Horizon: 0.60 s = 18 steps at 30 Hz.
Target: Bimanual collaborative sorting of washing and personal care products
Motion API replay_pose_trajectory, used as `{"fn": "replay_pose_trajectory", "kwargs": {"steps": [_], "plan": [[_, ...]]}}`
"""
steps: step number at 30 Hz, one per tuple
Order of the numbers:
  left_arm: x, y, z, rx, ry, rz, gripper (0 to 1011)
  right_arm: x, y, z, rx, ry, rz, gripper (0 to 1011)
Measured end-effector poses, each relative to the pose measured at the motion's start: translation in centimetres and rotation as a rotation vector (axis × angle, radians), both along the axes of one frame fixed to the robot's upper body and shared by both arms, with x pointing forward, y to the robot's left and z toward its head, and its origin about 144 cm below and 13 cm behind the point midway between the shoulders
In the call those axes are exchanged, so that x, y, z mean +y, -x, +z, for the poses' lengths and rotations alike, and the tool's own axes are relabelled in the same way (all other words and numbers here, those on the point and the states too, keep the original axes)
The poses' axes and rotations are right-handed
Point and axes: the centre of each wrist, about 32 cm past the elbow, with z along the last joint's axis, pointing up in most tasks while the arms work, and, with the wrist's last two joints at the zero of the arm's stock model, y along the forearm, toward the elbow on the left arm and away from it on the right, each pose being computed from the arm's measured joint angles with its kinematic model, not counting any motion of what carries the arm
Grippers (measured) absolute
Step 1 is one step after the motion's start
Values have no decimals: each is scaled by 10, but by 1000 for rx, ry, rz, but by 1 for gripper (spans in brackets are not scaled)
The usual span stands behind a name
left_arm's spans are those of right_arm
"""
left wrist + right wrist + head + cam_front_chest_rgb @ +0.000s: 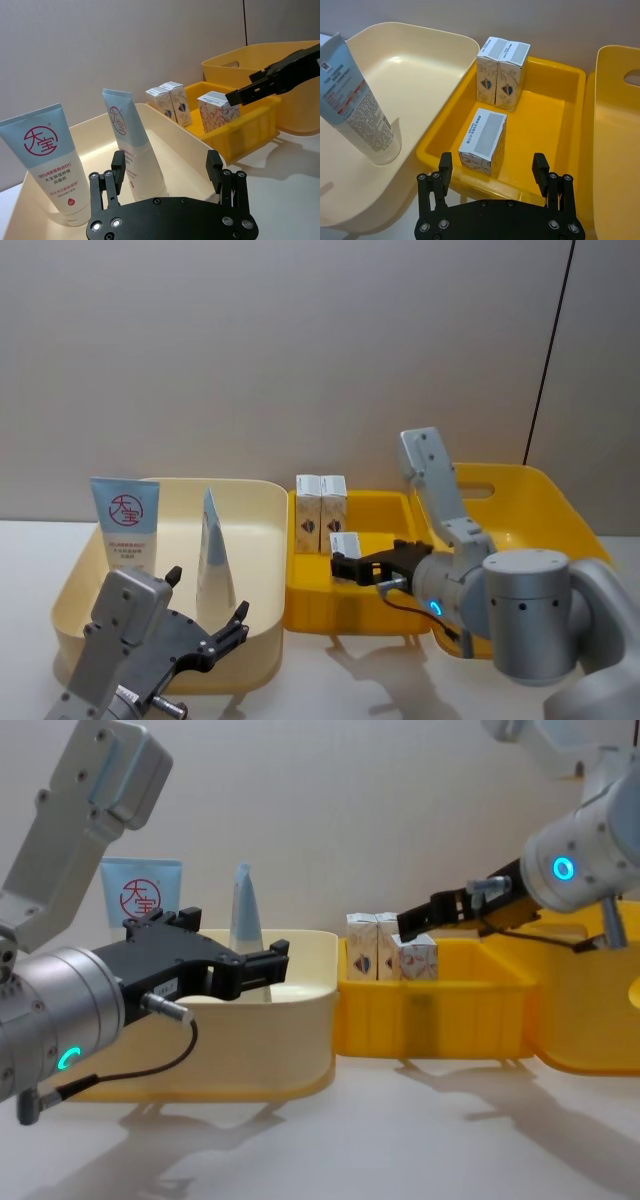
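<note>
Right pincer (492, 162) gapes wide, empty, over lone carton (484, 137).

Left gripper (207, 598): spread wide, aimed forward and slightly right, held about level.
Left wrist (60, 1010): grey cylinder directly behind jaws, ring light on, cable looping under.
Right gripper (345, 568): spread wide, aimed left, tipped slightly down.
Right arm (525, 615): elbow bent, upper link rising behind jaws, blue ring lit.

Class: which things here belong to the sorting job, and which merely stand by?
Job: three white cartons, red-logo tube, tapering tube; left gripper, open, by the tubes; right gripper, open, by the cartons; cream bin, small yellow bin, large yellow bin.
Just there: table.
</note>
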Motion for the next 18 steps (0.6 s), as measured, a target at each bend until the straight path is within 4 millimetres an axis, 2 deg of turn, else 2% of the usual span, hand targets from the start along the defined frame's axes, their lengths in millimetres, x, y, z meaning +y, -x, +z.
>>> {"fn": "replay_pose_trajectory", "kwargs": {"steps": [18], "plan": [[0, 0, 0, 0, 0, 0, 1003, 19, -19, -14, 27, 20, -8, 998]]}}
